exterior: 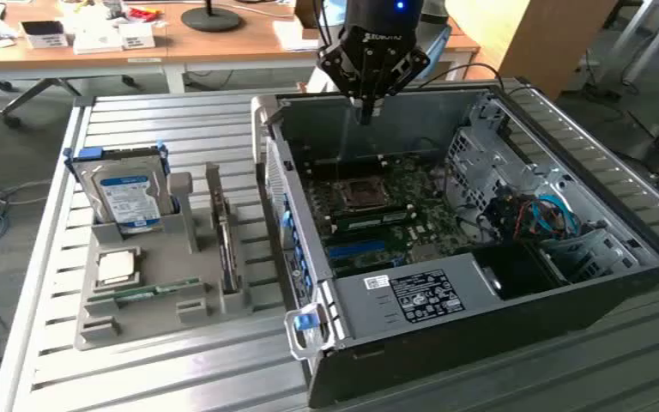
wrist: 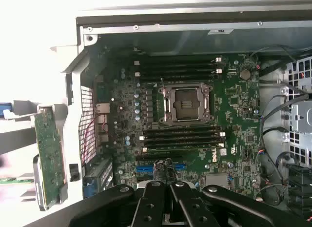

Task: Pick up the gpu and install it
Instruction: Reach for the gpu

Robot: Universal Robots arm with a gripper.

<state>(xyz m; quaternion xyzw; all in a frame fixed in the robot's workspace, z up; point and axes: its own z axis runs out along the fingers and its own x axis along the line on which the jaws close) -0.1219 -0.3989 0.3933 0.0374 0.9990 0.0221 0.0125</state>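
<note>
- Exterior view: the tool (exterior: 366, 112) hangs over the far wall of the open computer case (exterior: 479, 343), above the motherboard (exterior: 393, 219). Its fingers are clenched together and carry nothing.
- Exterior view: the gpu (exterior: 226, 249) stands on edge in a slot of the grey tray (exterior: 135, 330) on the slatted metal table (exterior: 135, 378), just beside the case on the exterior view's left. It is well apart from the tool.
- Exterior view: the tray also carries the blue-labelled hard drive (exterior: 129, 193) and the narrow memory stick (exterior: 158, 290); neither is the task's thing.
- Wrist view: the tool (wrist: 170, 197) looks down on the motherboard (wrist: 234, 105), with the empty CPU socket (wrist: 185, 104) in the middle and a blue expansion slot (wrist: 146, 167) close to the fingertips (wrist: 161, 195), which meet with no gap.
- Wrist view: the gpu (wrist: 48, 154) shows as a green board on edge outside the case's perforated wall, untouched.
- Step in hand, as I judge it: the pick-up is not begun, and the card is still in its tray slot.
- What the pick-up calls for, as I judge it: the tool over the tray rather than the case, its fingers spread wide enough to straddle the card's upper edge, and aligned with the thin board so they close on its flat faces and clear the tray's slot walls.
</note>
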